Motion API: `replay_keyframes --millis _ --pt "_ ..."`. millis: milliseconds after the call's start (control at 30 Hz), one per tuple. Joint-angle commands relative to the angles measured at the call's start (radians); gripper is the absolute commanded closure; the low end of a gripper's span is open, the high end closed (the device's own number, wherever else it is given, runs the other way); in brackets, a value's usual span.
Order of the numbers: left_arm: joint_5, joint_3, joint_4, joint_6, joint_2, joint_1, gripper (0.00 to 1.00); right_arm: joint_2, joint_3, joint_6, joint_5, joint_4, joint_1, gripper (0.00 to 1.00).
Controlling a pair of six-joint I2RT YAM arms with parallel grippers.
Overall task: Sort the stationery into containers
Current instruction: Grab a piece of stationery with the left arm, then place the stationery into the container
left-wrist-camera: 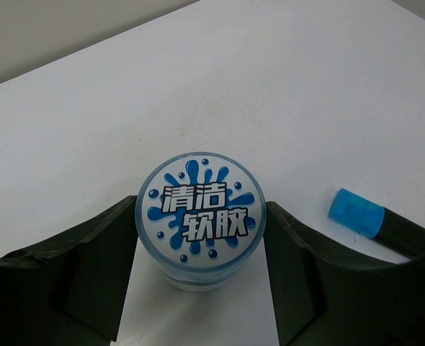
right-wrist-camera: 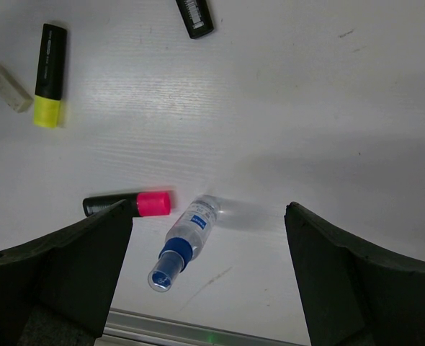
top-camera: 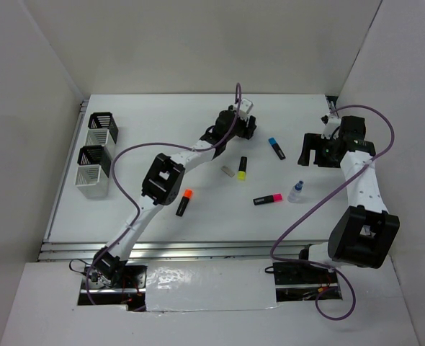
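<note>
Nearest to the arm bases, a short black highlighter with an orange cap (top-camera: pixel 184 202) is lying on the white desk (top-camera: pixel 162 115). To its right, a black highlighter with a pink cap (top-camera: pixel 268 199) and a small clear bottle with a blue top (top-camera: pixel 295 191) are lying just beside each other. The right hand (top-camera: pixel 312 150) is hovering over this side with its fingers wide apart and nothing between them. A little farther, a yellow-capped highlighter (top-camera: pixel 242 167) and a tiny beige eraser (top-camera: pixel 227 171) are lying side by side, and a blue-capped highlighter (top-camera: pixel 276 148) is lying beyond them.

Farthest from the bases, the left hand (top-camera: pixel 238 126) is hanging over the small round blue-white pot (left-wrist-camera: pixel 198 220). Here is the relation that matters: the pot is standing upright on the desk exactly between the two black fingers (left-wrist-camera: pixel 90 267), one at each side of its wall. They are already pressing it. Being round, the pot is offering no long axis, so no turning of the wrist seems needed. The row of black mesh and white slatted square cups (top-camera: pixel 92 182) is standing well apart at the left edge, so I am judging the left arm the nearer one for carrying the pot there.
</note>
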Motion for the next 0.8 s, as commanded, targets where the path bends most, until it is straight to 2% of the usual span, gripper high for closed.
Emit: replay_keyframes --millis 0,100,300,500,667,767 --pt "-0.014 -0.052 0.034 0.022 -0.074 0.02 0.68 -0.012 0.055 -0.011 0.006 -0.019 -0.009 0.08" --pt "-0.014 -0.156 0.05 0.008 -0.154 0.04 0.83 -0.02 0.064 -0.014 0.003 -0.022 -0.007 0.08" --pt "0.05 -0.322 -0.002 -0.03 -0.361 0.117 0.96 -0.032 0.065 -0.011 -0.019 -0.019 -0.007 0.09" --pt "0.205 -0.463 -0.085 -0.156 -0.563 0.258 1.0 -0.04 0.059 -0.01 -0.039 -0.006 0.004 0.09" --pt "0.294 -0.621 -0.09 -0.154 -0.787 0.414 1.0 -0.03 0.059 -0.008 -0.046 0.009 0.025 0.09" --pt "0.354 -0.716 -0.063 -0.159 -0.866 0.488 1.0 -0.024 0.067 -0.005 -0.049 0.018 0.037 0.09"
